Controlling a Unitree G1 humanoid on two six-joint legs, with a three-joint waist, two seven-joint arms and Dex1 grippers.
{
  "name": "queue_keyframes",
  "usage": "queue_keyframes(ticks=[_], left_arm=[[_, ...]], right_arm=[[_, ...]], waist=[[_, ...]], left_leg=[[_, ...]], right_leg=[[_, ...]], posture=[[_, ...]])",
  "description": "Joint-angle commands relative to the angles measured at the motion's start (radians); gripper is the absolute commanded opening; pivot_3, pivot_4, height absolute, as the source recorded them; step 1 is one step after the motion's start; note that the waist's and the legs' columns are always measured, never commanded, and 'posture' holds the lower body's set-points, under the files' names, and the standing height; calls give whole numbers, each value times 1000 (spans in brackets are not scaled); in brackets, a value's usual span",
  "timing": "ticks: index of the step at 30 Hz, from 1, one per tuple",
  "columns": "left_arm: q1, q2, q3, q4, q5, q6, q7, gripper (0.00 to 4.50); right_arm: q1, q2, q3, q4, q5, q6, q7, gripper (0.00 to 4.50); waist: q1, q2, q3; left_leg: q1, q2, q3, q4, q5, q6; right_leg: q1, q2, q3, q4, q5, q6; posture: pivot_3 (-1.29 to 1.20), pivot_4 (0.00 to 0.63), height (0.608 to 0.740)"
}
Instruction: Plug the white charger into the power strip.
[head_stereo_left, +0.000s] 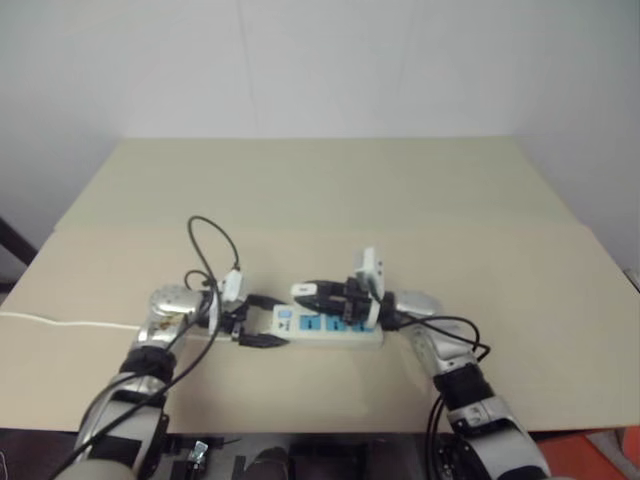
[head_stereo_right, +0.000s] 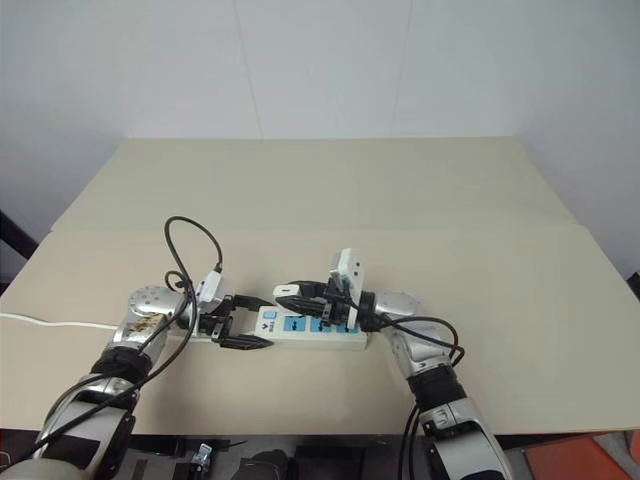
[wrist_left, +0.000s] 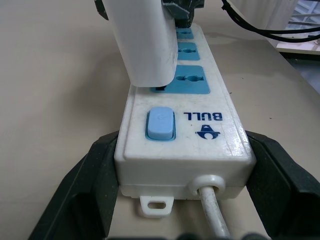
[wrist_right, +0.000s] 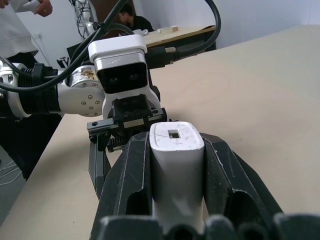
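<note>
The power strip (head_stereo_left: 335, 330) lies on the tan table (head_stereo_left: 320, 190), its blue sockets facing up and its switch end toward my left arm. My left gripper (head_stereo_left: 268, 320) is shut on that switch end, one black finger (wrist_left: 85, 190) against each long side. The white charger (wrist_right: 176, 165) is held in my right gripper (head_stereo_left: 312, 293), which is shut on it and points toward the left gripper. The charger (wrist_left: 145, 45) stands upright over the strip, its lower end at the first socket beside the blue switch (wrist_left: 160, 123). Its prongs are hidden.
The strip's thin white cord (head_stereo_left: 60, 322) runs off the table's left edge. Black cables loop above my left wrist (head_stereo_left: 215, 245). A person (wrist_right: 20, 20) stands off to my left. The far half of the table is bare.
</note>
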Motion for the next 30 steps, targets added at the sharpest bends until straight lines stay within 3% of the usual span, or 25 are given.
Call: queue_keyframes(ticks=[1,30], left_arm=[[-5,0,15,-14,3,-3,-1,3373],[-24,-5,18,10,13,-6,-7,3373]], right_arm=[[11,-6,-13,2,-13,-16,-7,1098],[39,-99,-65,-20,19,-40,9,1098]], waist=[[0,0,0],[1,0,0]], left_leg=[[0,0,0,0,0,0],[0,0,0,0,0,0]], right_leg=[[0,0,0,0,0,0],[0,0,0,0,0,0]], posture=[[0,150,740],[0,150,740]])
